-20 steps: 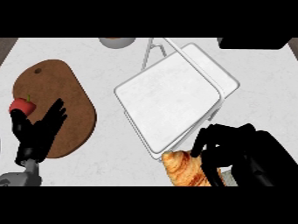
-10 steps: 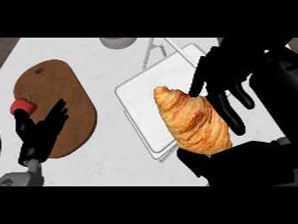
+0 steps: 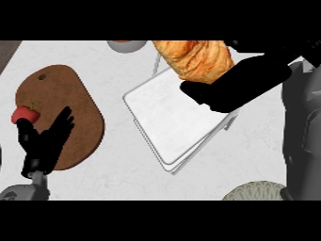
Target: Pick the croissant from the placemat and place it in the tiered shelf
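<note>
The right hand [image 3: 236,87] is gripping a golden croissant [image 3: 194,59] above the white tiered shelf [image 3: 166,117] on a pale counter [image 3: 121,181], while the left hand [image 3: 46,141] is resting open over a brown cutting board [image 3: 62,94], beside a small red pepper [image 3: 25,114]

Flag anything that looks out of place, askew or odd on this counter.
Nothing looks spilled or damaged. The tiered shelf sits at a slant on the counter. The right robot hand holds the croissant above the shelf's far end. A small red item sits at the brown cutting board's left edge, beside the open left robot hand.
</note>
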